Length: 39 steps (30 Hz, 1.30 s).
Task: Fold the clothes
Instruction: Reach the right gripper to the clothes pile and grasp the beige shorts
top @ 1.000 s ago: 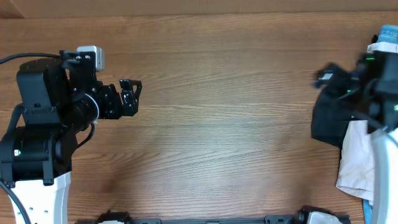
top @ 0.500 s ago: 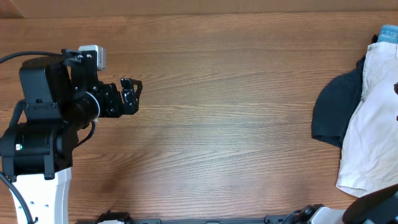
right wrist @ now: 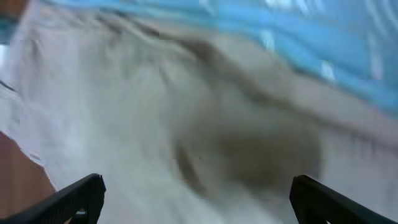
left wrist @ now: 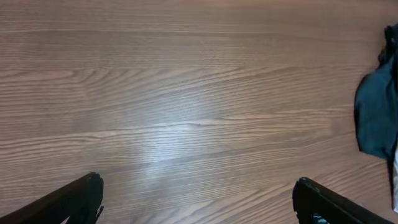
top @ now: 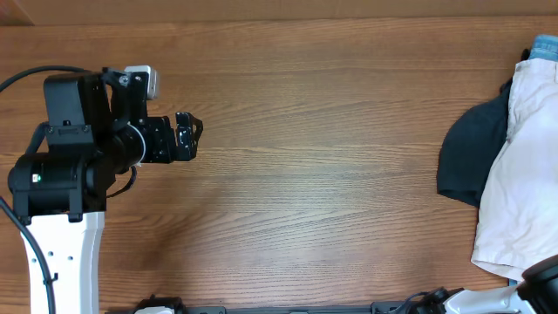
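The cream shorts (top: 523,166) lie in a heap at the table's right edge, draped over a dark navy garment (top: 471,157). The blurred right wrist view looks at a slant onto the cream cloth (right wrist: 155,124). My right gripper (right wrist: 196,199) is open above that cloth, its fingers wide apart with nothing between them; in the overhead view only a bit of the right arm (top: 545,279) shows at the bottom right corner. My left gripper (top: 187,138) is open and empty at the left, over bare wood, far from the shorts. It also shows in the left wrist view (left wrist: 199,199).
Blue denim (top: 545,45) peeks out at the top right edge and shows as a blue band in the right wrist view (right wrist: 280,37). The navy garment shows at the right edge of the left wrist view (left wrist: 376,118). The wooden table (top: 323,174) spans between the arms.
The right arm has pulled away from over the clothes pile towards the bottom right corner, uncovering the shorts. The left arm has shifted slightly right.
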### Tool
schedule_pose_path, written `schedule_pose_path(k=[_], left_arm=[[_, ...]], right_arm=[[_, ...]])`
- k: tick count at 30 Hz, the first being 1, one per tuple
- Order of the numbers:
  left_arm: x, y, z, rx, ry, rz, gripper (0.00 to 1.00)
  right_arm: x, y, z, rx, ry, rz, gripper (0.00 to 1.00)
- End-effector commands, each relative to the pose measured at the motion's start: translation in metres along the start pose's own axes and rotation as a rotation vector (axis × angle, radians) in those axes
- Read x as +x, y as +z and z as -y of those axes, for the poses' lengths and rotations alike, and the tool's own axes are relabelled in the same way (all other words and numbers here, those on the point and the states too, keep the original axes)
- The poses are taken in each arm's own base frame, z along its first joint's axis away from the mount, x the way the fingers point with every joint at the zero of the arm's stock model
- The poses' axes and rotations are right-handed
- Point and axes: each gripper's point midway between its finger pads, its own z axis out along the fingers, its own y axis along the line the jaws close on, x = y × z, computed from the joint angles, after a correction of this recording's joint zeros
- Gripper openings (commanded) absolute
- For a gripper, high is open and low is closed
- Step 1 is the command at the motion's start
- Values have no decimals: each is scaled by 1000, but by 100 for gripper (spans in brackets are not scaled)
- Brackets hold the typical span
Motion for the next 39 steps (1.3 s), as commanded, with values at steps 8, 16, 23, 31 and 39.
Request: schedule_pose_path(k=[8,16,23,31,39], left_arm=[[-4,-2,-1,-8,26,6,100],[-2,-2,-1,-5,23,-4,100],[-4,-2,-1,-5,26,4,100],[-3,-2,-1,-5,24,0,100],[2,-2,-1,-6,18,-18,100]], right_arm=[[-9,33,-28,-190,-294,-5,99],[-32,26,-11,-179,-335,65,95],[-23,31,-8,-204,-317,30,95],[-5,44,-4,-168,-313,-30,90],[-17,45,2,-213,-320,-2,94]])
